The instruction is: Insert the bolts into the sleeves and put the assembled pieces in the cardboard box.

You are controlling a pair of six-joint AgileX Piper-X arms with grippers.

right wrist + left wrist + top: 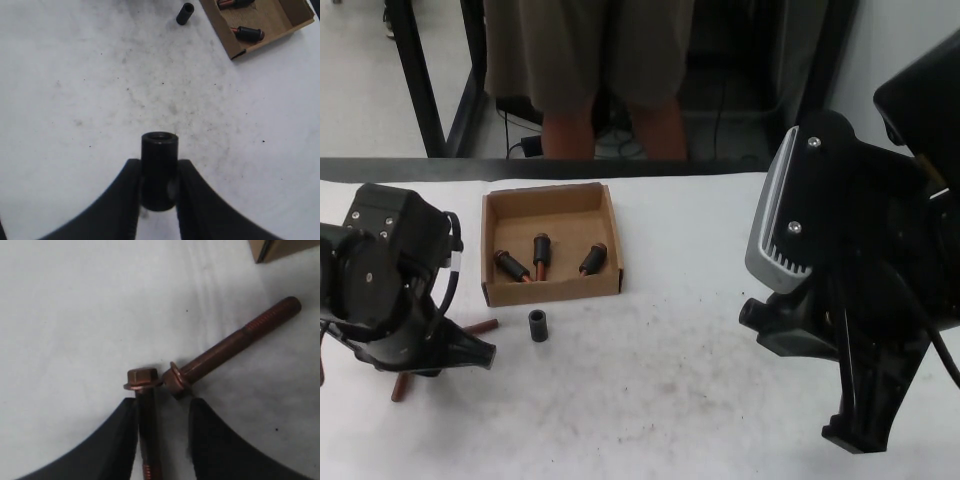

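Observation:
In the left wrist view, my left gripper (162, 407) is open low over the bench, its fingers either side of a copper bolt (148, 425). That bolt's shank lies against one finger, with a gap to the other. A second copper bolt (235, 342) lies slanted just beyond, head to head with the first. My right gripper (159, 166) is shut on a black sleeve (159, 160), held above the bench with its bore facing outward. A loose black sleeve (537, 325) lies in front of the cardboard box (552, 288), which holds three assembled pieces (541, 248).
The left arm (385, 280) stands at the bench's left, the right arm (850, 270) bulks at the right. The white bench between them carries dark smudges. A person stands behind the bench's far edge (580, 168).

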